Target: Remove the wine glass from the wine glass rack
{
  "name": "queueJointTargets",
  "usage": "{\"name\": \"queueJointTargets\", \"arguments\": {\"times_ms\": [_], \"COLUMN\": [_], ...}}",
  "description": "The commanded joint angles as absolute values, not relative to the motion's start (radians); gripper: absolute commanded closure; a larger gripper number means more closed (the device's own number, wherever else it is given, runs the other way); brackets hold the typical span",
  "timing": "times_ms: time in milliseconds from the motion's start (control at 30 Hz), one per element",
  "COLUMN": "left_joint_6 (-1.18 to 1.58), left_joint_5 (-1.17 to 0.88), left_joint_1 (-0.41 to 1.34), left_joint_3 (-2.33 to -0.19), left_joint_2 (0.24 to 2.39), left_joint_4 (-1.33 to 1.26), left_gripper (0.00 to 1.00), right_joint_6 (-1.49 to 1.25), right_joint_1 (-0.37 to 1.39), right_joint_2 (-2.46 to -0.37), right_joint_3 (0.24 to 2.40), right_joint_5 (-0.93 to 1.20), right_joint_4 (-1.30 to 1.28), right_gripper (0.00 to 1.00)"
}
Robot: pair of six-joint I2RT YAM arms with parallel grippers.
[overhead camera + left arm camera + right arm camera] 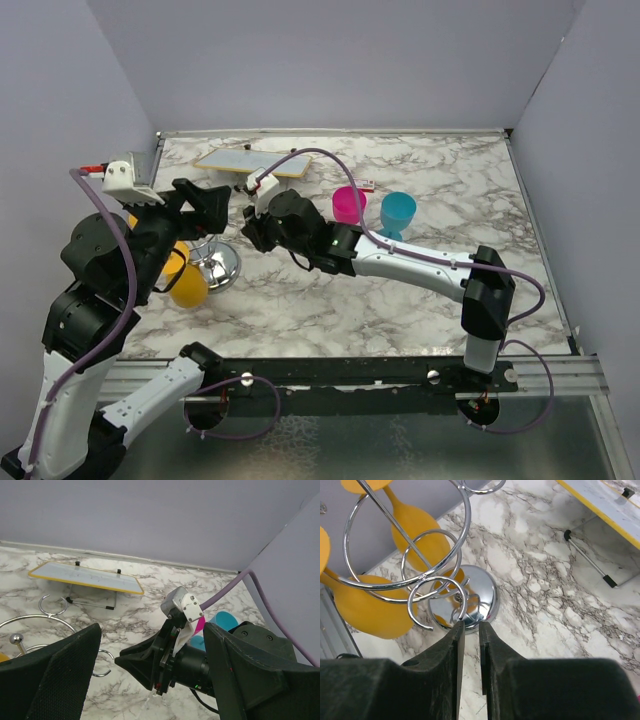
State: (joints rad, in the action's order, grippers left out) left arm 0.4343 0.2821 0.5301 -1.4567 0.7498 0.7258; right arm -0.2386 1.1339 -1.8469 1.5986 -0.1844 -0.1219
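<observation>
Grey-veined white marble tabletop (420, 300) carries everything, grey walls on three sides.

My two black-and-white arms both reach in from the near edge. The left one is bent over the left side and the right one stretches across the middle toward the left.

The flat white rectangular board with a yellow edge (250, 162) sits at the far edge on thin wire legs with black feet. It is well apart from both jaws.

The shiny chrome wine glass rack (218, 266), with a round domed mirror base and thin curved wire arms, stands upright on the left of the tabletop, between my two wrists.

The orange wine glasses (367, 610) are on the rack, bowls low beside the base and stems running up to the wire rings. I see at least two; none is off.

The pink cup (349, 203) and teal-blue cup (397, 212) stand side by side on the tabletop to the right of my right wrist, away from the rack.

My left jaws (152, 645) are spread wide with nothing between them, above the rack's rings.

My right jaws (471, 625) are almost pressed together, with a thin slit left and nothing visible in it. The tips are high above the base, right beside the end of the smallest wire loop. I can't tell if they touch it.
</observation>
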Motion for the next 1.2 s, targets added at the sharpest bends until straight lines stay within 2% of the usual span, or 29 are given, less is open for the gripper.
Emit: {"name": "queueJointTargets", "arguments": {"times_ms": [0, 267, 433, 600, 1167], "left_joint_6": [0.427, 0.429, 0.429, 0.428, 0.424], "left_joint_5": [0.292, 0.324, 0.335, 0.342, 0.349], "left_joint_1": [0.525, 0.525, 0.525, 0.525, 0.525], "left_joint_3": [-1.454, -1.450, -1.457, -1.459, -1.459], "left_joint_2": [0.728, 0.707, 0.703, 0.699, 0.707], "left_joint_4": [0.697, 0.697, 0.697, 0.698, 0.697], "left_gripper": [0.15, 0.15, 0.15, 0.15, 0.14], "right_joint_6": [-0.240, -0.243, -0.236, -0.232, -0.183], "right_joint_1": [1.137, 1.136, 1.136, 1.135, 1.099], "right_joint_2": [-1.840, -1.826, -1.862, -1.877, -1.928], "right_joint_3": [1.589, 1.555, 1.600, 1.611, 1.651], "right_joint_5": [-0.209, -0.165, -0.166, -0.159, -0.191], "right_joint_4": [-0.060, -0.044, -0.067, -0.046, -0.004], "right_gripper": [0.82, 0.77, 0.71, 0.69, 0.81]}}
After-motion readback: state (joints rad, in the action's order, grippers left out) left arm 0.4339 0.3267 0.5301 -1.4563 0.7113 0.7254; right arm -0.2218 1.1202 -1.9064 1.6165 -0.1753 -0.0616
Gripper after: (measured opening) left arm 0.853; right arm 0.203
